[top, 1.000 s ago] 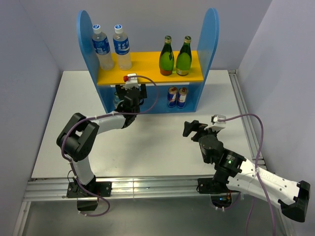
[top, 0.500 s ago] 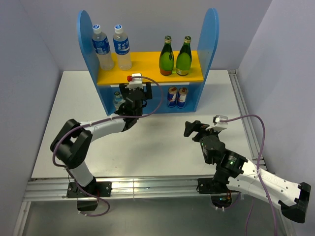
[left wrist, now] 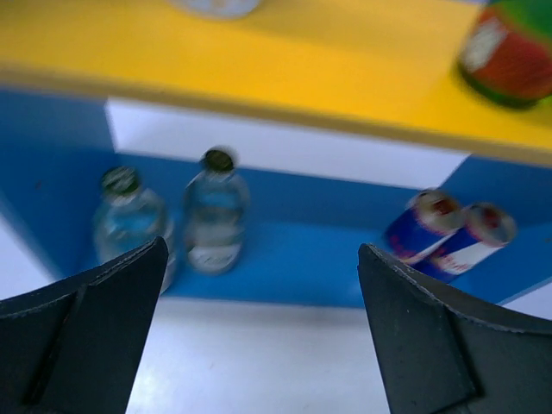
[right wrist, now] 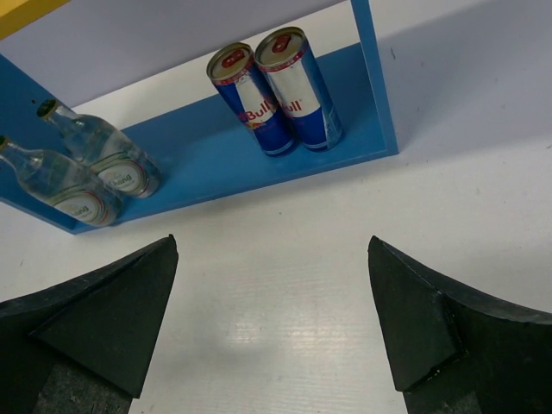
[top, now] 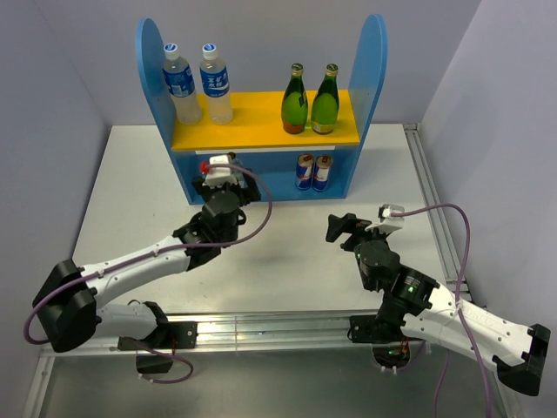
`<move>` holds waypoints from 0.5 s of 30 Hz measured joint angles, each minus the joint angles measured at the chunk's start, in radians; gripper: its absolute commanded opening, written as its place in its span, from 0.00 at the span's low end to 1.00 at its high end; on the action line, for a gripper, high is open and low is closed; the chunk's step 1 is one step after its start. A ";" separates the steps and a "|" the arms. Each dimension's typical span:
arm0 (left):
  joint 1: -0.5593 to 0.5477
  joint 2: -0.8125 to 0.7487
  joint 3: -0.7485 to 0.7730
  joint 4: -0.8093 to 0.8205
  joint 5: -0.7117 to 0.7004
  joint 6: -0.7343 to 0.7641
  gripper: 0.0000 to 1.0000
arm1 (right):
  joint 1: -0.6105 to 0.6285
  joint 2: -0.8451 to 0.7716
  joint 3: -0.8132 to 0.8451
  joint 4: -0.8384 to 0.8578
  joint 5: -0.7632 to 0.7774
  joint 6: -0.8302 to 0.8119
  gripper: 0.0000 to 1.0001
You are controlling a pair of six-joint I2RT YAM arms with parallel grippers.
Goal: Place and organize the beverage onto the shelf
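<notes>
The blue shelf [top: 376, 61] stands at the back of the table with a yellow upper board [top: 261, 117]. On the board are two water bottles [top: 181, 83] at the left and two green bottles [top: 295, 98] at the right. The lower tier holds two Red Bull cans [right wrist: 276, 95] and two small clear bottles [left wrist: 214, 211]. My left gripper [left wrist: 262, 250] is open and empty just in front of the lower tier's left half. Further right and nearer, my right gripper [right wrist: 272, 241] hangs open and empty over the white table.
The white table [top: 287, 252] is walled in by grey panels at left, right and back. A metal rail [top: 261, 331] runs along the near edge by the arm bases. Purple cables loop off both wrists.
The left arm has drawn back and up from the shelf, its elbow swinging out to the near left, and its gripper sits a little further left. The right arm has hardly moved.
</notes>
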 measured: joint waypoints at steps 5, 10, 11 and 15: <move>0.020 -0.032 -0.141 -0.089 -0.042 -0.109 0.74 | 0.000 0.000 0.000 0.001 -0.002 0.000 0.96; 0.081 0.020 -0.181 -0.139 -0.018 -0.181 0.58 | 0.000 0.000 0.000 0.001 -0.005 0.000 0.94; 0.100 0.035 -0.181 -0.139 -0.006 -0.191 0.56 | 0.000 0.000 0.000 0.001 -0.007 0.000 0.94; 0.163 0.087 -0.184 -0.121 0.027 -0.209 0.42 | 0.000 0.001 0.000 0.002 -0.011 0.000 0.93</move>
